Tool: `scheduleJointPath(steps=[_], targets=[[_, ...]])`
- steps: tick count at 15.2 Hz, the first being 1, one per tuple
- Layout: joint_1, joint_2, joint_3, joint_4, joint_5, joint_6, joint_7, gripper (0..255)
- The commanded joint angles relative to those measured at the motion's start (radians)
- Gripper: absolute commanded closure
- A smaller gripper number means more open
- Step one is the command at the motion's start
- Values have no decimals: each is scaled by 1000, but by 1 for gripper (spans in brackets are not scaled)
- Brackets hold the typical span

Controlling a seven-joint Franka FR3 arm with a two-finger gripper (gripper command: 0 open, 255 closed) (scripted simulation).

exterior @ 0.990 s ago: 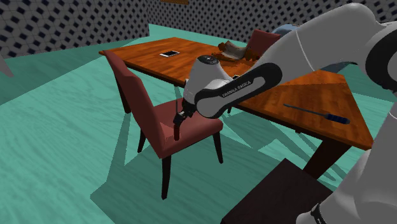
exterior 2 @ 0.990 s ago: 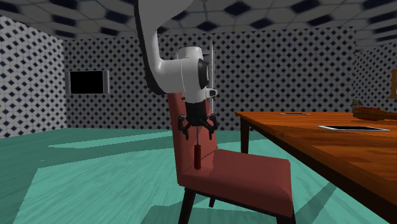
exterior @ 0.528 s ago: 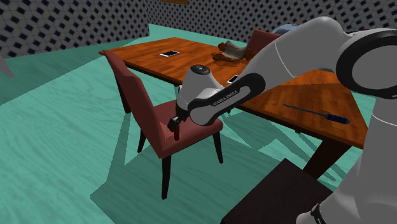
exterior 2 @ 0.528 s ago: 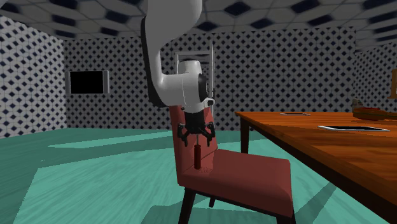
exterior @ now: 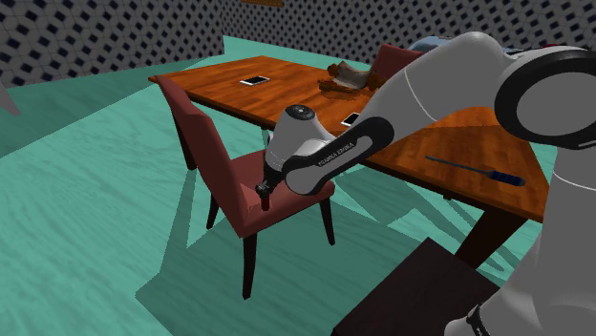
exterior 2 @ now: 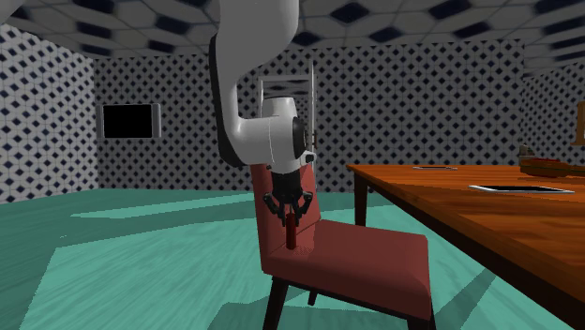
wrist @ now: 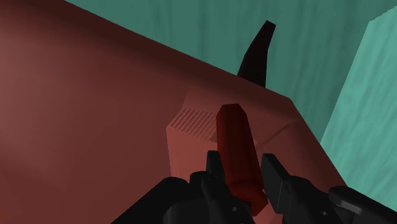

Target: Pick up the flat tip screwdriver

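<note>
The black gripper (wrist: 242, 162) hangs low over the seat of a dark red chair (wrist: 95, 95), and its two fingers (wrist: 272, 173) are closed in on either side of the red-handled screwdriver (wrist: 236, 143). In the wrist view the six-sided handle runs from between the fingers toward the seat, with no gap showing on either flank, so it looks clasped. In the second exterior view the gripper (exterior 2: 289, 208) sits left of centre, pointing straight down in front of the chair's back, and the handle (exterior 2: 292, 234) stands upright beneath it, its lower end at the seat (exterior 2: 375, 253). In the shoulder view the gripper (exterior: 264, 191) is at the middle of the frame over the chair (exterior: 196, 124), which is drawn up to the long edge of a wooden table (exterior: 287, 91). On the table's right end lies a blue-handled screwdriver (exterior: 478, 170), well apart from the gripper, and two flat phone-like slabs (exterior: 253, 81) lie farther along. The floor (exterior: 95, 210) is teal.
</note>
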Motion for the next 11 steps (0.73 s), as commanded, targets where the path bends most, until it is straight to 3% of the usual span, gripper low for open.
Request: scheduleJointPath(steps=[1,11], targets=[[0,0,-1,0,0,0,0,255],[-10,-44,13,9,20,-53,-17,255]])
